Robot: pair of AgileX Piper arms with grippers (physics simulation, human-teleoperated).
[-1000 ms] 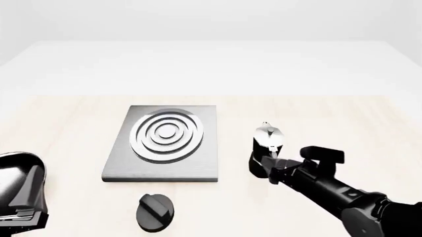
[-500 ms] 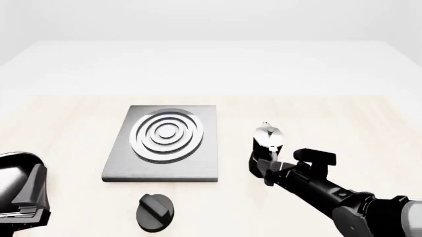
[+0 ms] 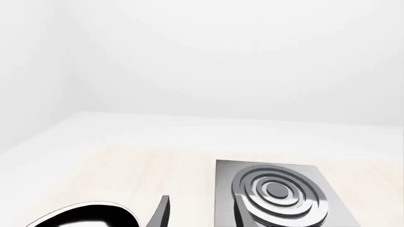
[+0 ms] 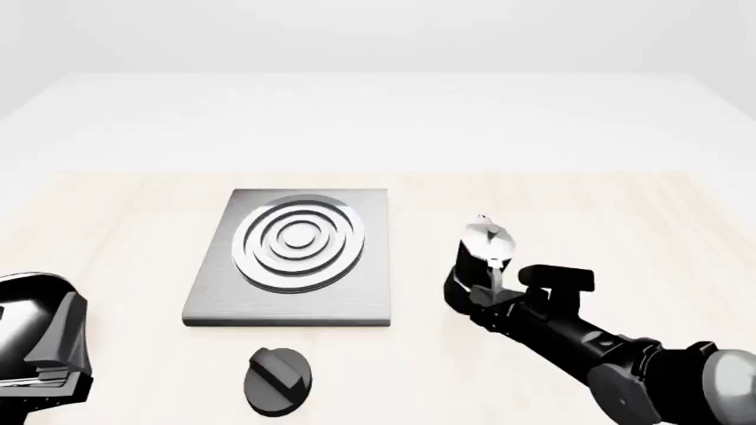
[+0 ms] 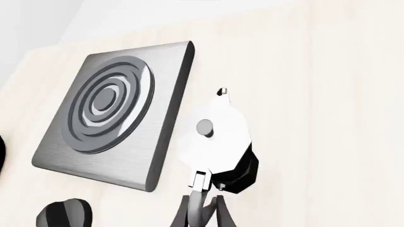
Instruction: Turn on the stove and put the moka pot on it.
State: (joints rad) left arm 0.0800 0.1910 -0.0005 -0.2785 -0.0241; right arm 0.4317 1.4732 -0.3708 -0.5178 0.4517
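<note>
The moka pot stands on the table to the right of the stove slab. Seen from above in the right wrist view, the moka pot shows its silver lid and black base. My right gripper is shut on the pot's black handle, with a finger tight against each side. The stove's round black knob lies in front of the slab, untouched. My left gripper sits low at the near left, right beside the black pan. Two thin dark fingers show, apart from each other, so it is open.
The stove slab with its silver rings lies ahead of the left arm. A glossy black rounded shape fills the near corner of the left wrist view. Light wooden tabletop extends right of and behind the pot.
My right arm has slid left and forward up to the pot's handle. The pot has shifted slightly up and right. The left arm has barely moved.
</note>
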